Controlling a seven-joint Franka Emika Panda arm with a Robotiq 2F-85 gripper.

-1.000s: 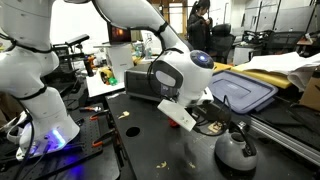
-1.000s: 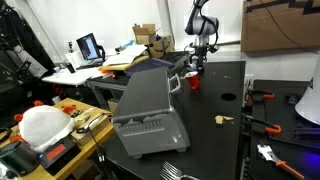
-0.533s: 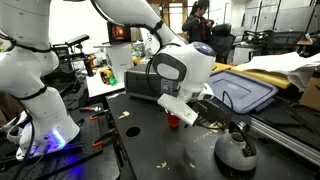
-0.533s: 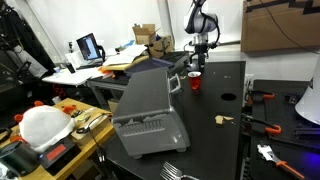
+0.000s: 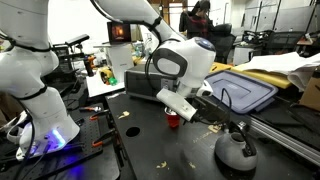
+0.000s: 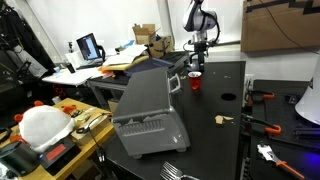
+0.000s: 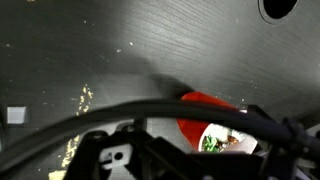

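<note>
A small red cup [image 5: 173,120] stands upright on the black table [image 5: 150,155]; it also shows in the other exterior view [image 6: 195,81]. In the wrist view the red cup [image 7: 203,108] lies just below the camera, with white and green contents at its mouth. My gripper [image 6: 199,63] hangs above and beside the cup, apart from it. In the wrist view its dark fingers [image 7: 195,160] stand wide on either side of the cup, open and empty. A black cable crosses the wrist view.
A grey machine [image 6: 146,108] stands on the table beside the cup. A blue-lidded bin [image 5: 245,92] and a grey kettle [image 5: 235,150] sit close by. A round hole [image 6: 227,98] and small scraps [image 6: 223,119] mark the tabletop. Red-handled tools [image 6: 262,97] lie near the table edge.
My gripper has risen a little beside the red cup, which now shows more fully on the table. The cup has stayed where it was.
</note>
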